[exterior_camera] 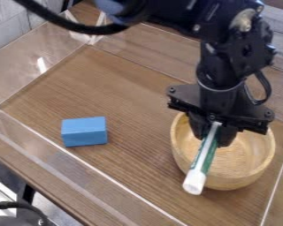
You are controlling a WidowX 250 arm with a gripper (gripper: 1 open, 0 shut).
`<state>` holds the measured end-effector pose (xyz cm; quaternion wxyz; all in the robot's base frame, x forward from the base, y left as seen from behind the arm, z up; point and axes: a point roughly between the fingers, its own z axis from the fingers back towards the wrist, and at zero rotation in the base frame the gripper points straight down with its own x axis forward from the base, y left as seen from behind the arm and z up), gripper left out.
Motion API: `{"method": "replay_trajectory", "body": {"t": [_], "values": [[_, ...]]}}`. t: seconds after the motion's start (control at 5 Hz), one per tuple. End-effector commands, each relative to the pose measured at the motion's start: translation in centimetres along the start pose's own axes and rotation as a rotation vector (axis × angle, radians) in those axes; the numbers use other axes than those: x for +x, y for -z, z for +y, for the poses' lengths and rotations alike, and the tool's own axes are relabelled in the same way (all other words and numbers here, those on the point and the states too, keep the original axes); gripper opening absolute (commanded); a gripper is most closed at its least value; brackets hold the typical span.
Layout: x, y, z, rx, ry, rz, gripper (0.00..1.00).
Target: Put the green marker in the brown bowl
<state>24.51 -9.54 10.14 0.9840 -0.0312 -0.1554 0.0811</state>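
A: Where does everything sit, taking the brown bowl (pixel 226 159) as the mark?

B: The bowl rests on the wooden table (pixel 120 84), toward its right side. The block (pixel 85 131) lies well to the bowl's left, apart from it.

A: And the green marker (pixel 203 159)?

B: Slanted over the bowl's left half, its lower end past the near rim, its upper end up at the gripper (pixel 218 131), which stands directly above the bowl.

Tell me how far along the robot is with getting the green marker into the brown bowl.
Done: the green marker has been carried to the brown bowl. In hand: the gripper holds its upper end, the marker slanting across the near rim with its white tip jutting outside. Left: bring it fully inside the bowl and release. The blue block sits untouched on the table.
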Motion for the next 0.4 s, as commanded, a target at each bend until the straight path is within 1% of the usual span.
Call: {"method": "replay_trajectory", "body": {"t": [0.0, 0.2], "values": [[1.36, -0.7, -0.39, -0.025, -0.015, -0.037, 0.0], [1.51, -0.46, -0.35, -0.027, -0.017, -0.035, 0.0]]}}
